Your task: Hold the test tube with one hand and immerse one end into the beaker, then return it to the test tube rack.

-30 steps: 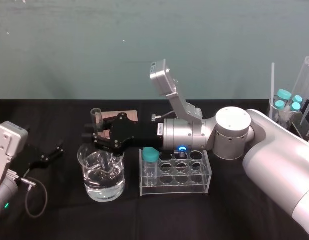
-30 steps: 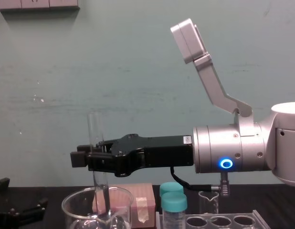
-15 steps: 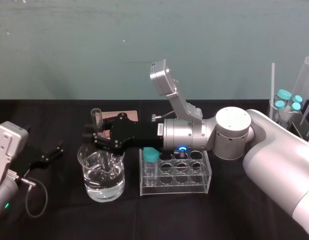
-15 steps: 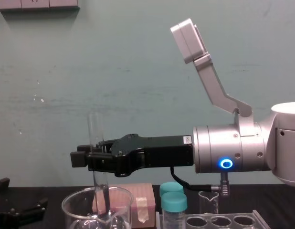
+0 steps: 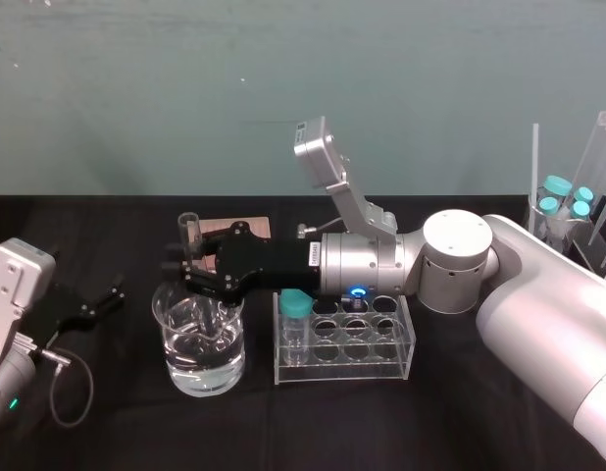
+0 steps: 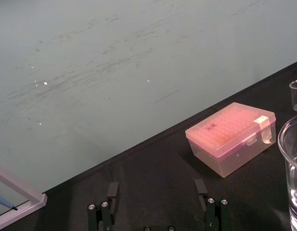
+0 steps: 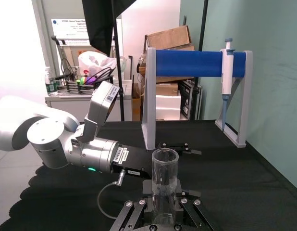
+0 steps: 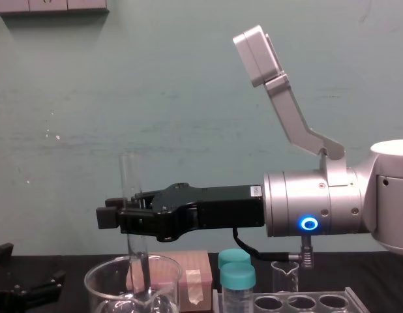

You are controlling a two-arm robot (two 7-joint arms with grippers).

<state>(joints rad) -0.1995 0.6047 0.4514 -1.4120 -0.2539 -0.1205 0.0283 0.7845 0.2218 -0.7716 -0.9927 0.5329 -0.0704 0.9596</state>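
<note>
Seemingly mid-dip: held upright over the beaker [image 5: 171, 343] in the clamped right gripper [image 5: 190, 263], the test tube [image 8: 128, 182] reaching down past the beaker's rim and, at a guess, into the water, leaving only the lift out and the return to the test tube rack [image 5: 411, 348] just right of the beaker. Parked well left of the beaker, the left gripper [image 5: 99, 299], fingers spread, nothing held. Worth minding en route: pink box [image 6: 230, 139] just behind the beaker, turquoise-capped vial [image 5: 296, 309] in the rack corner nearest the beaker, small beaker [image 8: 284, 274] farther right.

Legible text: none | white label [image 5: 311, 252] on right gripper [image 5: 188, 267]: too small to read
</note>
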